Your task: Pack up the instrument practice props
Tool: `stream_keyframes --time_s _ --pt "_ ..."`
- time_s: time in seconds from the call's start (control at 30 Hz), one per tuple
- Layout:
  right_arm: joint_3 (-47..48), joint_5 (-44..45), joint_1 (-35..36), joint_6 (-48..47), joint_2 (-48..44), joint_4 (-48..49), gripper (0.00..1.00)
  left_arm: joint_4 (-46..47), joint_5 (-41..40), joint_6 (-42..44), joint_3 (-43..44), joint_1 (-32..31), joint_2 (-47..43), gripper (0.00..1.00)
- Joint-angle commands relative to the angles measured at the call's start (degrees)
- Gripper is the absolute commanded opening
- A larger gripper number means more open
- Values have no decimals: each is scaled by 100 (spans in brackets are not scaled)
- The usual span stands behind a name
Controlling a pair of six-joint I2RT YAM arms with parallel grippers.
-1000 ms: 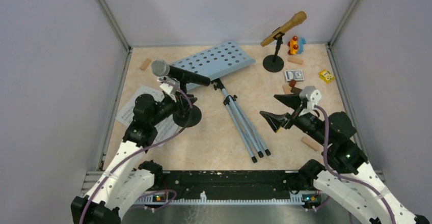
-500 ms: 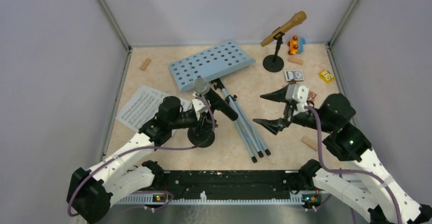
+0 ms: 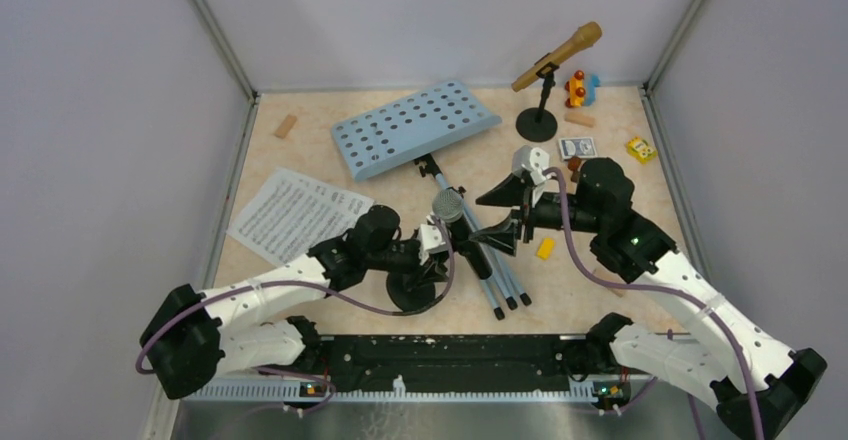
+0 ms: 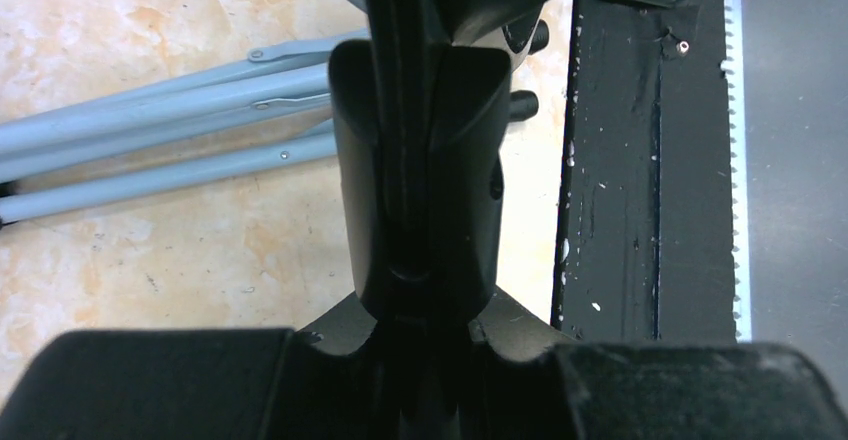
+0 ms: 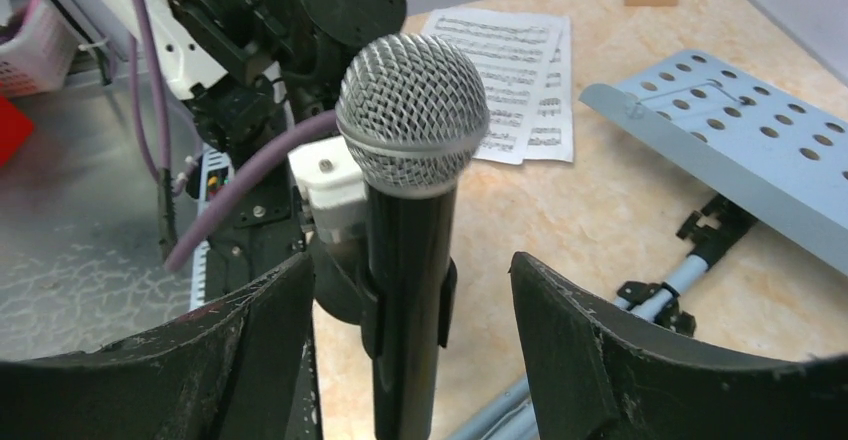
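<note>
Black microphone (image 5: 411,220), silver mesh ball head, sits in the plastic clip of its round-based mic holder (image 3: 415,290) near the front edge. Left gripper (image 3: 428,248) is clamped on the holder's stem. Right gripper (image 3: 490,217) is spread wide, one finger either side of the mic, not touching. Grey tubular tripod legs (image 3: 492,260) just beside. Printed music sheets (image 3: 295,215) flat at left. Further back: light blue perforated music desk (image 3: 415,125), then gold microphone (image 3: 560,53) clipped in second holder (image 3: 538,122).

The top camera looks down from behind the arm bases (image 3: 300,338) over the whole table (image 3: 290,155). The left wrist camera sits close against the mic holder (image 4: 420,210), the right faces the microphone (image 5: 412,110); both catch the grey legs (image 4: 150,130).
</note>
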Motion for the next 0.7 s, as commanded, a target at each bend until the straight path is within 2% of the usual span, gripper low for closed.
stream_keyframes --time_s 0.0,0.27,0.67 --pt "-81 -552 44 201 67 457 71 607 -96 197 404 -189 151 0" --pt "-374 -547 120 147 192 448 70 736 -254 204 441 -443 318 0" --pt "-604 -309 204 215 476 1047 59 407 -344 403 608 -832 612 0"
